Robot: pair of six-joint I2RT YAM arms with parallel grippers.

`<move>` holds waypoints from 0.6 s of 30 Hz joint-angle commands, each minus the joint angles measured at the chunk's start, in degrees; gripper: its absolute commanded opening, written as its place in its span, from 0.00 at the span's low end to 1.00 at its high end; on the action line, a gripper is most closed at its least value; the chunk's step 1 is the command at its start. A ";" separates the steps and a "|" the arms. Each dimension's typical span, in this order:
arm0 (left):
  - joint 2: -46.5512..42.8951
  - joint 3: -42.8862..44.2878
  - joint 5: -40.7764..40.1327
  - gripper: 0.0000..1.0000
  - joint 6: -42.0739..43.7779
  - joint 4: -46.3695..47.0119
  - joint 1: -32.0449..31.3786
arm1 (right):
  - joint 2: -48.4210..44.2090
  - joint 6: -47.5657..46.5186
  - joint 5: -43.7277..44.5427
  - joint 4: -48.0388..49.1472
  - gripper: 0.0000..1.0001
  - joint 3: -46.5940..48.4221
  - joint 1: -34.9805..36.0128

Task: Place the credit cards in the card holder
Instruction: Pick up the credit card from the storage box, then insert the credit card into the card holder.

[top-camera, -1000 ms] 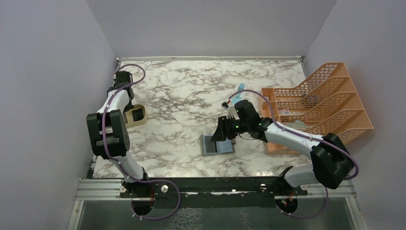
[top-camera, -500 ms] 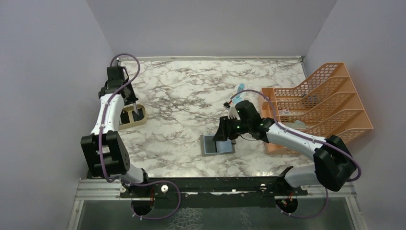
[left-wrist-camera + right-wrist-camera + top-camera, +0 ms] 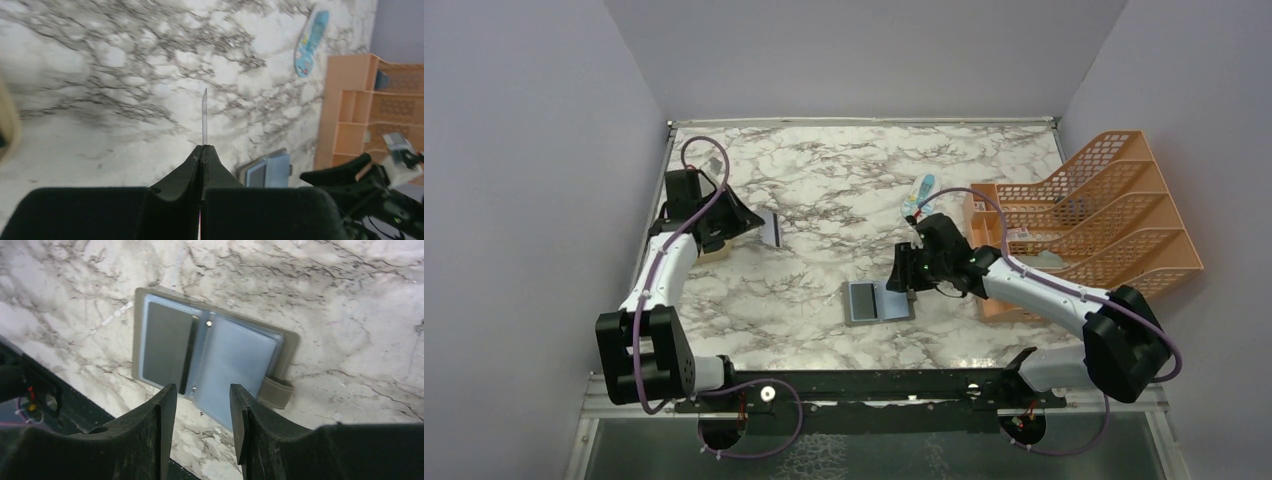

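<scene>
The grey card holder [image 3: 879, 301] lies open near the table's front middle. In the right wrist view it [image 3: 212, 352] shows pale blue pockets, a dark card in the left pocket and its tab at the right. My right gripper [image 3: 904, 283] is open and empty, hovering over the right part of the holder [image 3: 202, 395]. My left gripper [image 3: 749, 222] is shut on a thin credit card [image 3: 771, 228], held above the table at the left. In the left wrist view the card [image 3: 204, 116] stands edge-on from the closed fingertips [image 3: 202, 148].
A tan oval tray [image 3: 714, 250] sits by the left wall, mostly hidden under my left arm. A large orange mesh file rack [image 3: 1104, 215] fills the right side. A light blue-and-white packet [image 3: 919, 190] lies near the rack's left edge.
My left gripper has left the tan tray holding a card and swung right over the table. My right gripper has shifted slightly right, uncovering the card holder.
</scene>
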 commanded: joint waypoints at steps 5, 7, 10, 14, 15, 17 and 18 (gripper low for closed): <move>-7.46 -11.14 9.21 0.00 -15.21 17.47 -13.31 | 3.73 1.08 8.93 -4.04 0.39 1.90 0.35; -9.12 -14.71 8.68 0.00 -18.62 21.76 -16.43 | 4.56 1.10 10.85 -5.50 0.38 2.28 0.35; -10.80 -19.74 6.73 0.00 -23.55 28.11 -21.37 | 5.11 1.40 13.63 -6.64 0.38 2.07 0.35; -9.38 -24.43 6.61 0.00 -28.15 35.63 -27.18 | 5.19 1.72 11.69 -5.19 0.36 0.87 0.35; -9.01 -25.07 5.91 0.00 -28.67 36.32 -28.37 | 5.31 2.05 10.80 -4.73 0.34 0.42 0.35; -8.77 -25.82 3.50 0.00 -29.07 37.18 -30.68 | 5.42 2.68 9.48 -3.65 0.31 -0.39 0.35; -8.56 -26.31 2.41 0.00 -29.44 37.99 -31.87 | 5.58 2.92 9.19 -3.33 0.30 -0.81 0.35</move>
